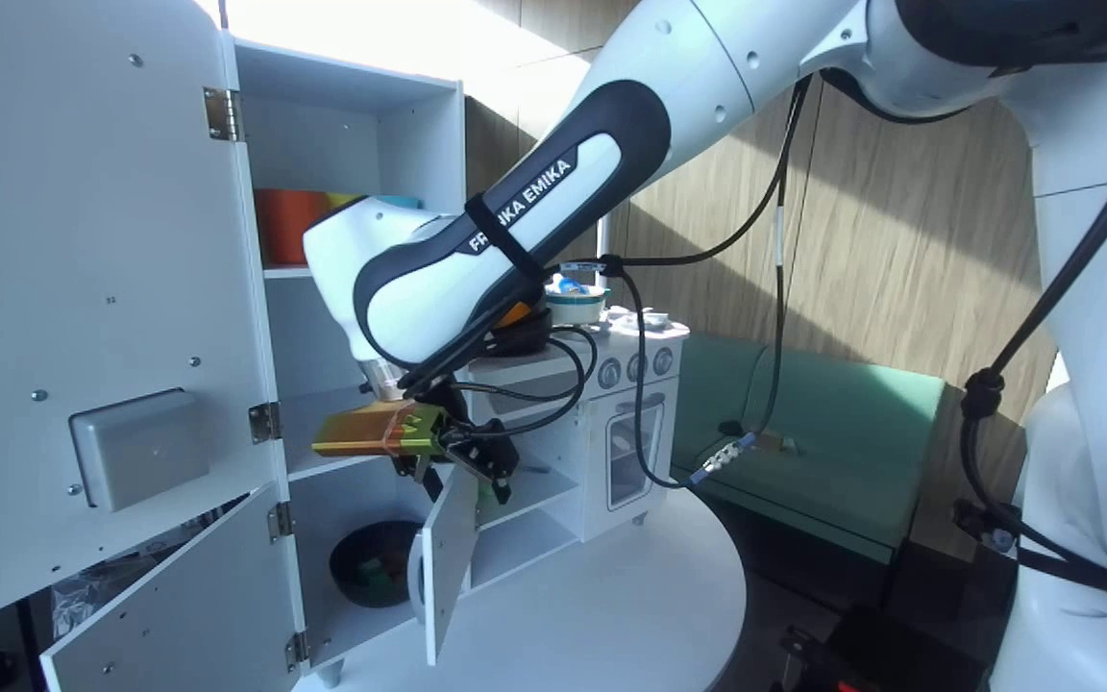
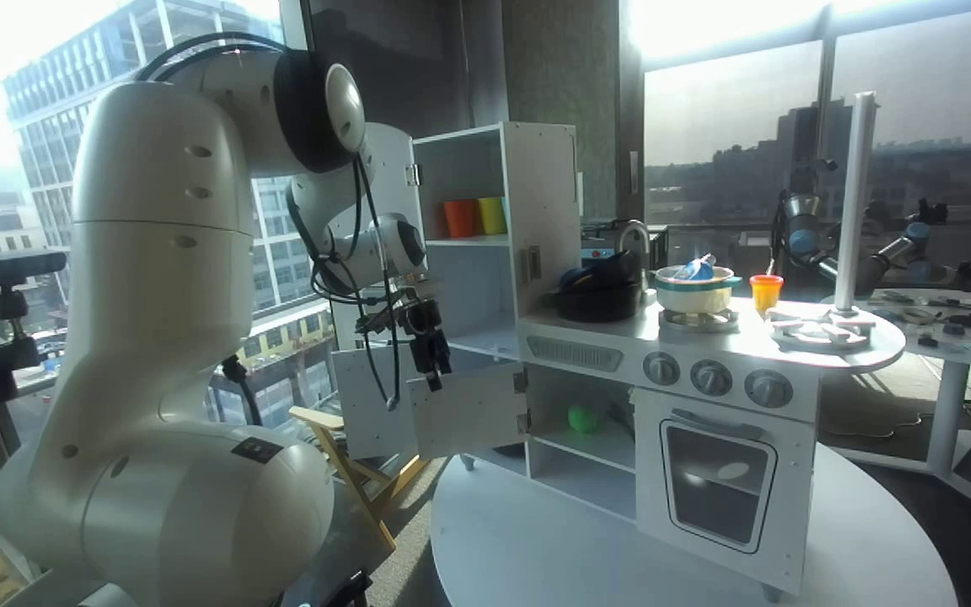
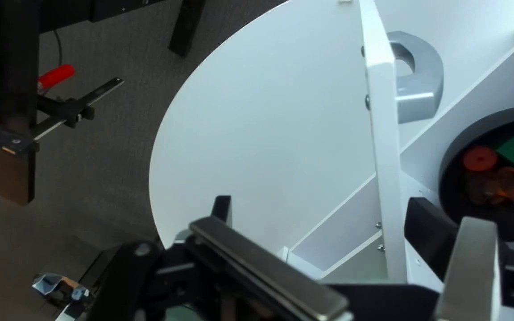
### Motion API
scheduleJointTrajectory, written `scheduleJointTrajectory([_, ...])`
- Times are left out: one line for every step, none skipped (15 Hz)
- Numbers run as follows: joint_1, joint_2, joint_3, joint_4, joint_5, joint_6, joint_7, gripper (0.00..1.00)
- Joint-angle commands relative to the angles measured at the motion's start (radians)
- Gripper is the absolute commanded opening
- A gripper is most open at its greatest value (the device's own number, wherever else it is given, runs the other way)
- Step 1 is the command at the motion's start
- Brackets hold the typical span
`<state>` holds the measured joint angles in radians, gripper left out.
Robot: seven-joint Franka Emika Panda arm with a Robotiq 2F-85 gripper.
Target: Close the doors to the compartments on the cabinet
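The white cabinet (image 1: 337, 65) also shows in an exterior view (image 2: 546, 211). Its tall door with a grey insert (image 1: 83, 240) and its lower-left door (image 1: 193, 601) stand wide open. A small door (image 1: 455, 557) sticks out between a lower compartment (image 1: 318, 533) and an open shelf compartment (image 2: 582, 392). My gripper (image 1: 467, 485) is open at this small door's top edge. In the wrist view the gripper (image 3: 321, 218) has one finger on each side of the small door (image 3: 384, 116). I cannot tell whether a finger touches it. A grey handle (image 3: 420, 84) is on its face.
A black bowl (image 1: 376, 562) sits in the lower compartment. Colored cups (image 2: 460, 217) stand on the upper shelf. The oven door (image 2: 717, 480) is shut. Black pans (image 2: 595, 295) and a pot (image 2: 696, 291) are on the counter. The cabinet stands on a round white table (image 2: 553, 548).
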<state>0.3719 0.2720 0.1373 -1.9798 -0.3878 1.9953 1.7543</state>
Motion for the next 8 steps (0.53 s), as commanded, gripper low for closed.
scheduleJointTrajectory([-0.035, -0.083, 0.006, -0.08, 0.003, -0.063, -0.067, 1.0])
scheduleJointTrajectory([-0.045, -0.087, 0.005, -0.101, 0.004, -0.075, -0.081, 1.0])
scheduleJointTrajectory([-0.054, -0.091, 0.004, -0.122, 0.004, -0.084, -0.09, 1.0])
scheduleJointTrajectory([-0.066, -0.093, 0.001, -0.144, 0.005, -0.089, -0.099, 1.0])
scheduleJointTrajectory([-0.077, -0.094, -0.005, -0.167, -0.008, -0.096, -0.097, 1.0])
scheduleJointTrajectory([-0.089, -0.098, -0.015, -0.189, -0.024, -0.103, -0.084, 1.0])
scheduleJointTrajectory([-0.101, -0.103, -0.023, -0.206, -0.039, -0.102, -0.072, 1.0])
scheduleJointTrajectory([-0.112, -0.11, -0.032, -0.221, -0.053, -0.098, -0.067, 1.0])
